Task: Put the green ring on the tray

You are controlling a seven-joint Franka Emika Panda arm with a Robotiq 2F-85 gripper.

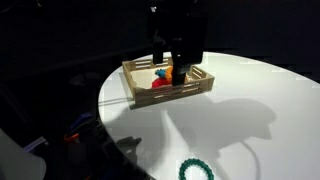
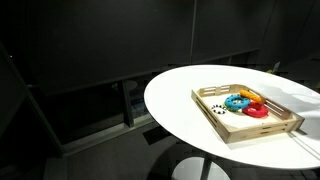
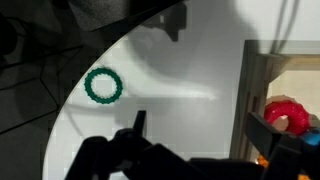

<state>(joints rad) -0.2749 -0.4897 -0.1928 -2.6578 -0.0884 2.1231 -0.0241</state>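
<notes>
The green ring (image 3: 103, 85) lies flat on the white table, alone. In an exterior view it sits near the front table edge (image 1: 196, 171), far from the tray. The light-wood tray (image 1: 142, 92) stands at the back of the table and holds red, orange and blue rings. It also shows in the other exterior view (image 2: 222, 125) and at the right of the wrist view (image 3: 258, 90). My gripper (image 3: 200, 125) is open and empty, above the table beside the tray's edge. In an exterior view it hangs dark over the tray area (image 1: 178, 68). The green ring is hidden in one exterior view.
The round white table (image 1: 250, 100) has dark surroundings and a drop-off past its curved edge (image 3: 70, 120). A red ring (image 3: 285, 115) lies in the tray near my right finger. Blue (image 2: 238, 101) and orange (image 2: 250, 96) rings lie beside it.
</notes>
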